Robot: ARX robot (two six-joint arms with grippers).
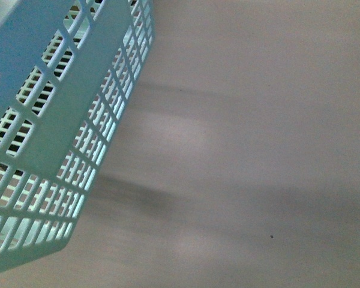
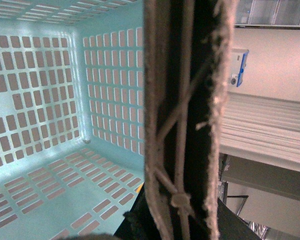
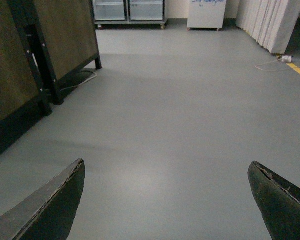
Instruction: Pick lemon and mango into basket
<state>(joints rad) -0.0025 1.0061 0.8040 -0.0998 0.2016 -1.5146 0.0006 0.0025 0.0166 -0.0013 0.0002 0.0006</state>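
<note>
Front view is mostly blurry grey floor (image 1: 258, 150), with the teal basket (image 1: 63, 117) tilted across the upper left of the frame. No lemon or mango in any view, and the basket looks empty inside. In the left wrist view the tool's own finger fills the middle, so I can't tell whether the left tool is pinching the basket. The right tool (image 3: 166, 165) is spread wide, holding nothing. My worry is that tilt: fruit dropped in could roll out, or the handle might slip. There's a small white tie (image 2: 180, 201) at the bottom.
</note>
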